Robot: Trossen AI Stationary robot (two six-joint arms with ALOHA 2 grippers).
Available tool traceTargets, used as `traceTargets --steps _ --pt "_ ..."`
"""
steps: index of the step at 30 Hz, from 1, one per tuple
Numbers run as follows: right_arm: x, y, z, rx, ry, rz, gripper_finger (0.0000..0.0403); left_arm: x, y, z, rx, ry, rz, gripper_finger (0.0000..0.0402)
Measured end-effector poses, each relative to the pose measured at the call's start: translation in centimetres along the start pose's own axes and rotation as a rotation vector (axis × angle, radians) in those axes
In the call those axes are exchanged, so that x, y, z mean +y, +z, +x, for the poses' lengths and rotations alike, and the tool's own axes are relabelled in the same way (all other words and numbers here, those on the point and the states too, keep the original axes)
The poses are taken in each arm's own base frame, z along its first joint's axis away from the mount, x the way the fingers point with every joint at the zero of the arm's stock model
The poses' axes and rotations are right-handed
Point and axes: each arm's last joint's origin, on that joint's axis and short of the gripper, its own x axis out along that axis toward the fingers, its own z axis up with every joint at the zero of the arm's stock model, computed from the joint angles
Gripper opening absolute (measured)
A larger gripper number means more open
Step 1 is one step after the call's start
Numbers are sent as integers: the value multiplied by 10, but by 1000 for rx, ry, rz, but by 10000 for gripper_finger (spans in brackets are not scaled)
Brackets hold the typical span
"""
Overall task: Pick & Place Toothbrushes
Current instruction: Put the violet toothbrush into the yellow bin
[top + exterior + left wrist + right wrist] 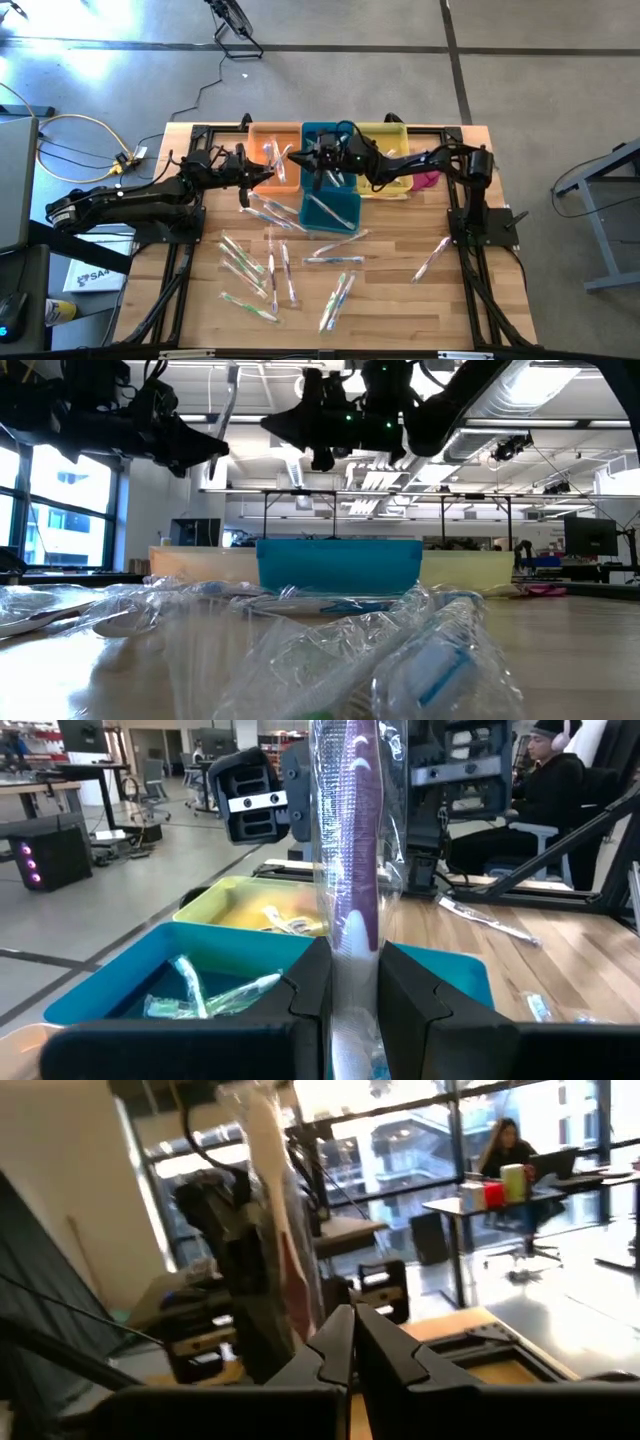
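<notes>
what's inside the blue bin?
The blue bin holds a few wrapped toothbrushes, lying loose on its floor. The right gripper and its arm hang over the back part, covering whatever lies there.

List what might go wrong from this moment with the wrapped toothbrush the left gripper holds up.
1. The left gripper pinches the purple toothbrush only near its lower end; in its slick wrapper it may slip or tilt.
2. The right gripper hangs shut close by over the blue bin, so the arms may bump.
3. Released here, it may miss the orange bin.
</notes>
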Motion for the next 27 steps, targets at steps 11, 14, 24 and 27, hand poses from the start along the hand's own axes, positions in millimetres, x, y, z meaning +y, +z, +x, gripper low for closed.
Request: traceTargets --steps 11,14,24,27 --pt "20 -2 7 6 -14 -88 148 -1 -1 0 6 -22 -2 47" --pt "19 -3 7 15 -23 -84 177 -1 -1 0 6 -41 -2 47" --pt "11 -35 15 7 -24 78 186 -1 -1 0 8 -43 -3 47" --pt "10 -38 21 -27 -10 84 186 -2 -1 0 11 -60 -4 47"
